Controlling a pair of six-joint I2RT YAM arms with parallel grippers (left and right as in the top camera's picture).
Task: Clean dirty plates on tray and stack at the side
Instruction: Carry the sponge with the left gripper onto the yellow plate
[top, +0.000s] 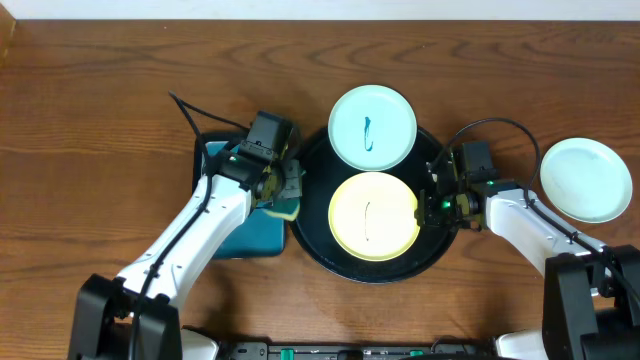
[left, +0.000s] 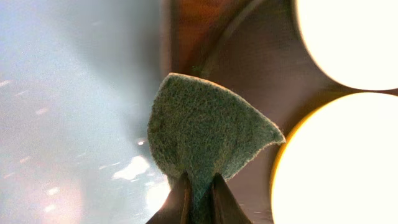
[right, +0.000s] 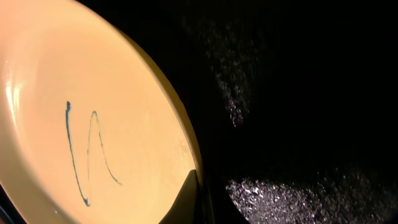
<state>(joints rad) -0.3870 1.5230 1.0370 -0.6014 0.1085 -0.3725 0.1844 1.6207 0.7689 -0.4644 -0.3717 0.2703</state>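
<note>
The round black tray holds a mint-white plate with a blue scribble at its far side and a pale yellow plate with a dark line mark in front of it. A second mint-white plate lies on the table at the right. My left gripper is shut on a green-and-yellow sponge over the gap between the teal tray and the black tray. My right gripper is shut on the yellow plate's right rim. Its mark shows in the right wrist view.
A teal rectangular tray with a black rim sits left of the black tray, partly under my left arm. The brown wooden table surrounds everything. Cables run behind both wrists.
</note>
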